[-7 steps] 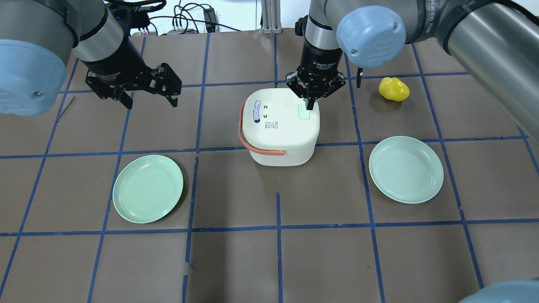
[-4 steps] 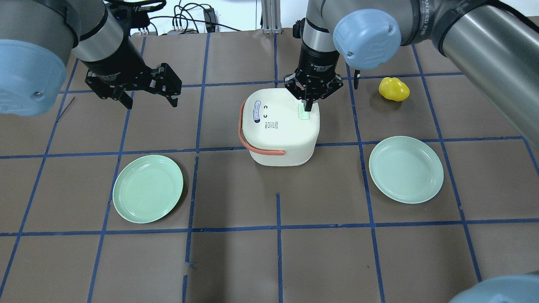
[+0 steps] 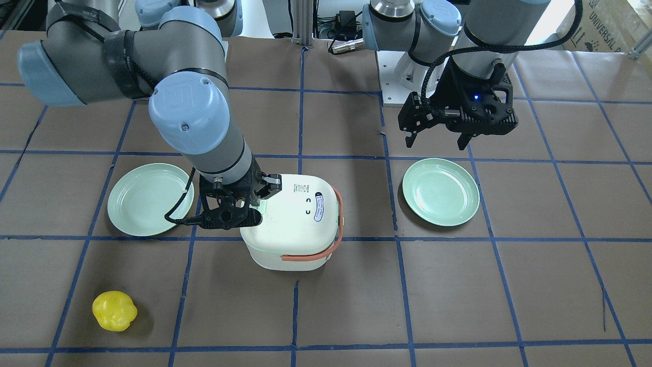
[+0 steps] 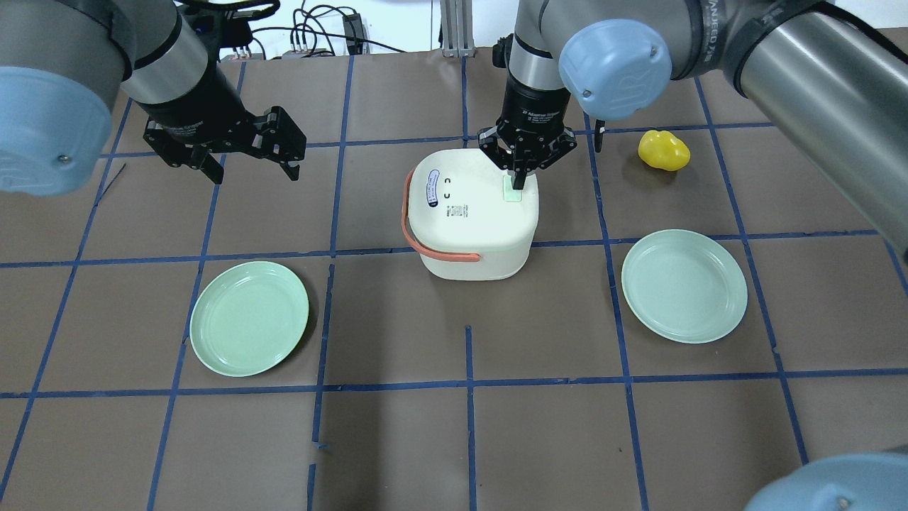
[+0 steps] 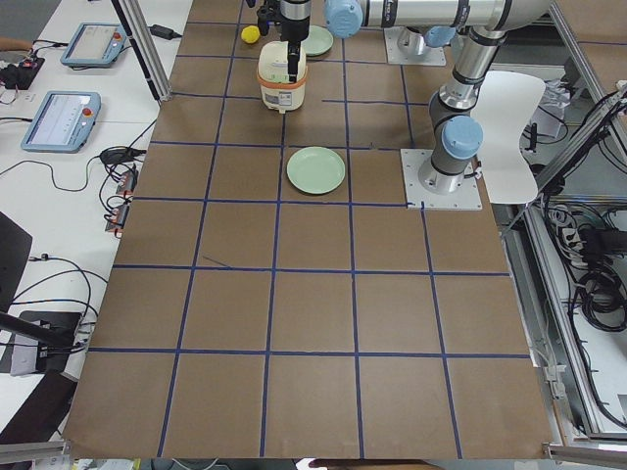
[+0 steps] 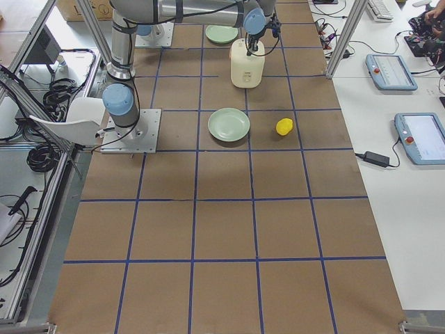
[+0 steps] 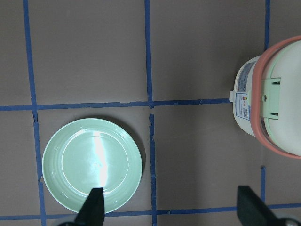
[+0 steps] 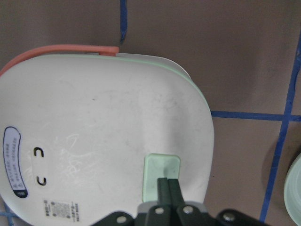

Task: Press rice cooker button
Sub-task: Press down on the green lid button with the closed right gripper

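1 press underway: right gripper (image 8: 168,183), jaws pressed together, tip on green button (image 8: 160,164) of rice cooker (image 4: 472,220); full depression unconfirmed, retract left. Left gripper (image 4: 252,172) spread, idle.

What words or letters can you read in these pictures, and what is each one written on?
"UNIVERSAL": on the cardboard box in the corner behind the robot, in the front-facing view.
"Adaptive Gripper": white print on the black body of the right gripper, only just readable.
Oval label and small sticker on the lid of the rice cooker: too small to read.
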Robot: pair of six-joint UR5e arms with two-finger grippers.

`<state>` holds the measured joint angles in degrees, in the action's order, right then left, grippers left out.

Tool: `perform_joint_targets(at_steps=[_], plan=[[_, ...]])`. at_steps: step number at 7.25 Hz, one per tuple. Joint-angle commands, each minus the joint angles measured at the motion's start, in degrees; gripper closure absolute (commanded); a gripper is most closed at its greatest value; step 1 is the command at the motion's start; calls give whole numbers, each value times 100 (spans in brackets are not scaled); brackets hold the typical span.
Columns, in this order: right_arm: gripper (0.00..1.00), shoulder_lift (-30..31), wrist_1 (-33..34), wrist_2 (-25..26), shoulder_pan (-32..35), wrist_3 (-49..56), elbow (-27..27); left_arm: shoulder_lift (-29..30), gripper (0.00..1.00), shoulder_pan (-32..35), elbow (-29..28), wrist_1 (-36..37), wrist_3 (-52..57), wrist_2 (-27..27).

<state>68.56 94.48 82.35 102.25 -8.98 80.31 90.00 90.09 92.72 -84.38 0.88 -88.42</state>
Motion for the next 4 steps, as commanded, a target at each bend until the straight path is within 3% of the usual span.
perform_joint_targets(at_steps=[1, 4], plan=[[92, -45, 0, -35, 5, 1, 2, 0, 0, 0, 0, 0, 0, 0], [91, -71, 0, -44, 5, 1, 2, 0, 0, 0, 0, 0, 0, 0]])
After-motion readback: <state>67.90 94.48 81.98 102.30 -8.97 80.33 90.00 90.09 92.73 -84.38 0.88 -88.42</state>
